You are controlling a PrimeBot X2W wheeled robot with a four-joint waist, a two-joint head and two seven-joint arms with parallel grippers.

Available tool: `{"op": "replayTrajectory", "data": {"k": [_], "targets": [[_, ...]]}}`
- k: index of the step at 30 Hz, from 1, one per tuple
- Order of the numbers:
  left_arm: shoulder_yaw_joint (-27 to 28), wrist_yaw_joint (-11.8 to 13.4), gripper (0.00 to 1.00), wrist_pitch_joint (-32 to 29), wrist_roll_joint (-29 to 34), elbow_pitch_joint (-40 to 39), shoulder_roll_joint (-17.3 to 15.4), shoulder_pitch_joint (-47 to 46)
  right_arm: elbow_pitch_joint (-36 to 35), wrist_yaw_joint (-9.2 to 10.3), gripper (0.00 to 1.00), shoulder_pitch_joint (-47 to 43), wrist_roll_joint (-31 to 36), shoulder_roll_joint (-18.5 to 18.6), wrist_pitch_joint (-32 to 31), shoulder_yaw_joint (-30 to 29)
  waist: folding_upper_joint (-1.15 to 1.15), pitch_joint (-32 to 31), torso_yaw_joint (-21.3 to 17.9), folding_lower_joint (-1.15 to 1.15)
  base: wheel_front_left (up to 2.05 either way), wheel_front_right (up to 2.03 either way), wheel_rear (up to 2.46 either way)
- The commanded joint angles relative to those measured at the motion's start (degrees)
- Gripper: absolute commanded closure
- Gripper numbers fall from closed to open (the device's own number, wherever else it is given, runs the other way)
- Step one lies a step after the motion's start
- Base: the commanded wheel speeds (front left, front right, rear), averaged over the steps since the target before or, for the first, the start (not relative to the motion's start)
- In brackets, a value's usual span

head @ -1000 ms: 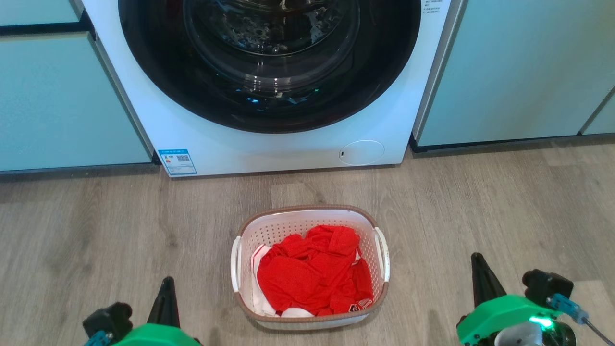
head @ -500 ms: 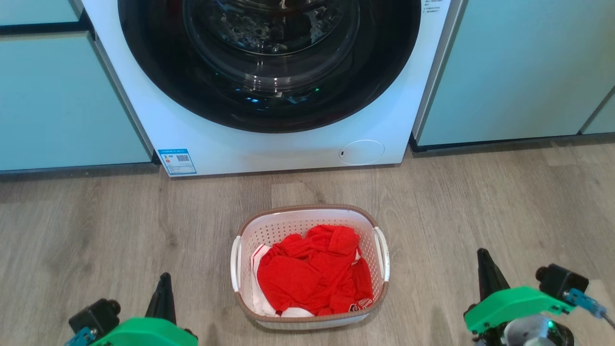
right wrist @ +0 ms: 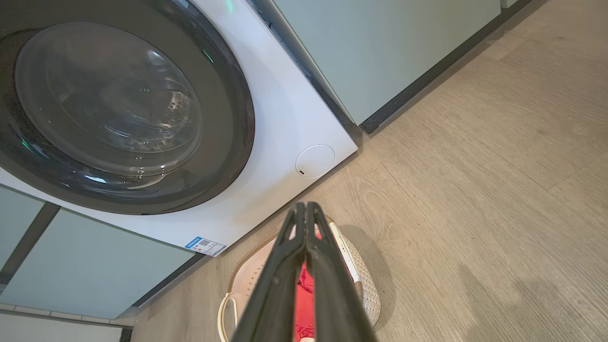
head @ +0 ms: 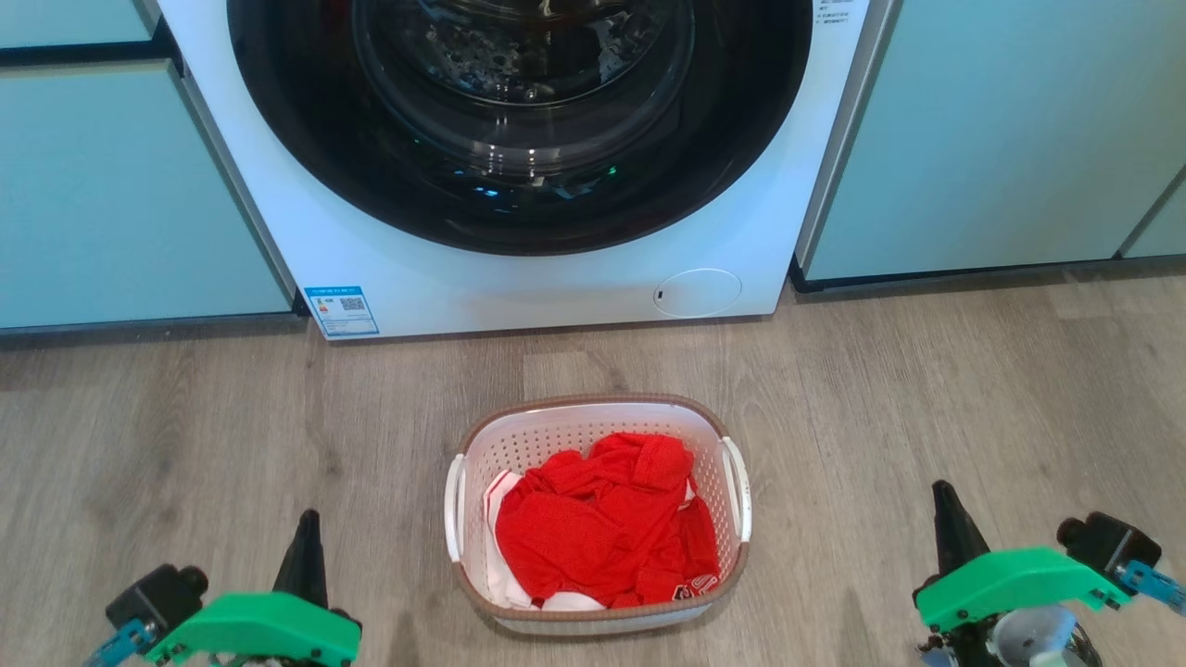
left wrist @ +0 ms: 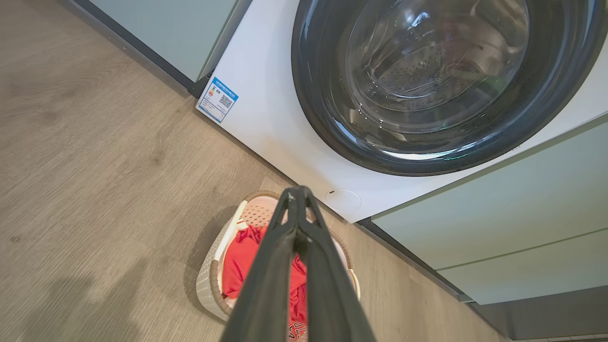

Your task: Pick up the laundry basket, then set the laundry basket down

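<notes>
Though between left gripper (head: 306, 521) and right gripper (head: 943, 491), laundry basket (head: 565, 437) untouched

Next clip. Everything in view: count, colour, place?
white perforated plastic laundry basket: 1, white with brown rim, on the floor before the washer
crumpled red clothing: one heap, red with some white, inside the basket
front-loading washing machine: 1, white with dark round door, behind the basket
label sticker: 1, blue and white, washer's lower left corner
cabinet fronts: several, pale green, either side of the washer
wood-look floor: 1, grey-brown, under everything
left gripper: 1, dark fingers, shut, lower left
right gripper: 1, dark fingers, shut, lower right
</notes>
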State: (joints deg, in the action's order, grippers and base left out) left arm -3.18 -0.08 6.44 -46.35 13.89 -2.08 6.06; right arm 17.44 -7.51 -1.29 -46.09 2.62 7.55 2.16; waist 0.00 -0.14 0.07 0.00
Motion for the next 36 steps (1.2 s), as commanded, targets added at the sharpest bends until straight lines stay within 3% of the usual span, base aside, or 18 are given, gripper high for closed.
{"op": "replayTrajectory", "data": {"k": [1,36], "targets": [[1.3,-0.8,1.00,-0.4,-1.6,-1.5,-0.8,-3.3,-2.1,0.01,1.00,3.3,-1.8,1.2,-0.4,0.1,0.00,0.0,0.0,0.00,0.00,0.00,0.00],[5.0,-4.0,1.00,-6.2,-23.5,-0.7,-1.1,-7.6,-2.8,0.01,1.00,5.3,-24.2,1.5,-6.2,-3.1,0.00,0.2,0.0,0.00,0.00,0.00,0.00]]}}
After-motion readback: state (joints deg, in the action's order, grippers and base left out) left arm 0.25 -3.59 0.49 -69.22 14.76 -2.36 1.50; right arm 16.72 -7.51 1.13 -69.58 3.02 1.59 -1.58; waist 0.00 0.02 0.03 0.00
